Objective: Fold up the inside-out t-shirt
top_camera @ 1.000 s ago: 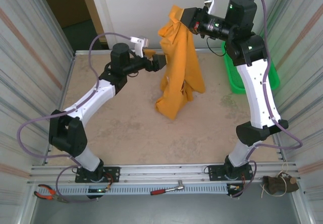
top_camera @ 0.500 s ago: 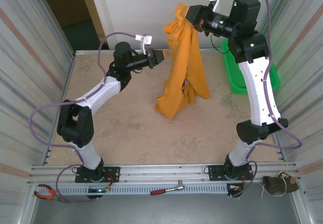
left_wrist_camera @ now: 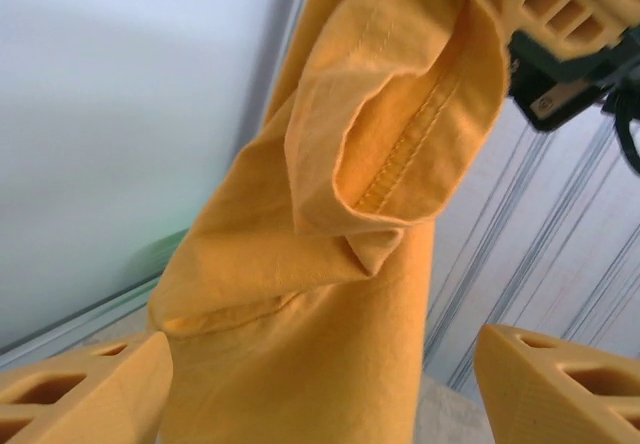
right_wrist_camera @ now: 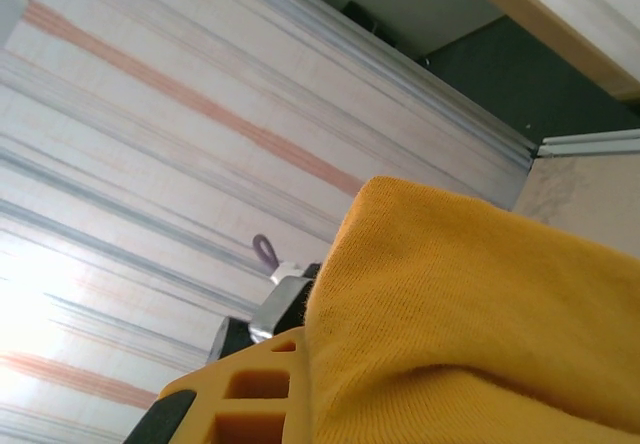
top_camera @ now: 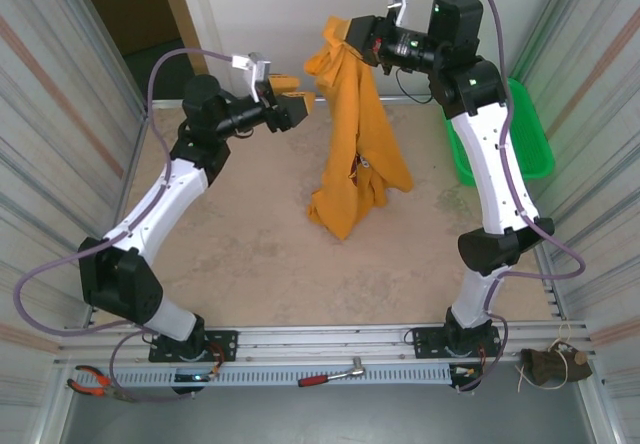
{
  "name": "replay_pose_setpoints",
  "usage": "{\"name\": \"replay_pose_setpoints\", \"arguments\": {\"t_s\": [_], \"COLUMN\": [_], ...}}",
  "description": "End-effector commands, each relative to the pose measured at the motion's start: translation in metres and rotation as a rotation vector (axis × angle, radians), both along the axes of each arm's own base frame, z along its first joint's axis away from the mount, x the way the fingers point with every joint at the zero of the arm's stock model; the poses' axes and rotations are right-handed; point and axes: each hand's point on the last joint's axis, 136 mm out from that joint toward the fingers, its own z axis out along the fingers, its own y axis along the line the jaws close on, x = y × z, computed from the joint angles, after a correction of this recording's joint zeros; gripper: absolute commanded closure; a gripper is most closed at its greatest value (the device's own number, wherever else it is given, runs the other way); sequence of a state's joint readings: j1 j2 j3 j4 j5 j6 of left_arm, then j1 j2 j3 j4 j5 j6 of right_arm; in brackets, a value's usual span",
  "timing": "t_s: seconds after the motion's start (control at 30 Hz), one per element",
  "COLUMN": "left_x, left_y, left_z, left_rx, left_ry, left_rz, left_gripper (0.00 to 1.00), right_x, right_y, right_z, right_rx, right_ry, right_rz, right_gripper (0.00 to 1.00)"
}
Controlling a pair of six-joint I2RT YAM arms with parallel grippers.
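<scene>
**Shirt dangling from the right pincer, left pincer open beside it**

The orange shirt (top_camera: 355, 144) hangs tall toward 12 o'clock of the tabletop (top_camera: 250, 244), its top bunched in the right pincer (top_camera: 350, 36), which is clamped on the cloth; the lower end bunches on the tabletop near the middle. At the shirt's 9 o'clock, high up, the left pincer (top_camera: 295, 104) points at it with jaws spread wide, gripping nothing. From the left wrist, its fingers (left_wrist_camera: 80, 394) stand apart at either side of the cloth (left_wrist_camera: 320, 294), with a sleeve (left_wrist_camera: 410, 134) gaping above. A green basket (top_camera: 535, 144) sits at 2 o'clock.
</scene>
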State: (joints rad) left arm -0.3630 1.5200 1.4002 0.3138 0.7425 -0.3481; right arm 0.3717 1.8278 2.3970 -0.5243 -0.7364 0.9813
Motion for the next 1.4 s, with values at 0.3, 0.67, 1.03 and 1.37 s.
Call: {"name": "replay_pose_setpoints", "arguments": {"t_s": [0.3, 0.67, 1.03, 1.37], "left_x": [-0.001, 0.037, -0.09, -0.137], "left_y": [-0.061, 0.039, 0.108, 0.005], "left_z": [-0.005, 0.004, 0.148, 0.161], "left_rx": [0.023, -0.145, -0.202, -0.169], "left_ry": [-0.037, 0.037, -0.298, -0.306], "left_rz": [-0.26, 0.147, 0.305, 0.057], "left_gripper": [0.55, 1.0, 1.0, 1.0], "right_x": [-0.046, 0.024, 0.064, 0.079], "right_y": [-0.017, -0.023, 0.086, 0.05], "right_z": [0.046, -0.002, 0.008, -0.006], "right_rx": [0.031, 0.039, 0.334, 0.276], "right_ry": [-0.122, -0.005, 0.013, -0.001], "right_rz": [0.017, -0.018, 0.205, 0.187], "right_gripper": [1.0, 1.0, 1.0, 1.0]}}
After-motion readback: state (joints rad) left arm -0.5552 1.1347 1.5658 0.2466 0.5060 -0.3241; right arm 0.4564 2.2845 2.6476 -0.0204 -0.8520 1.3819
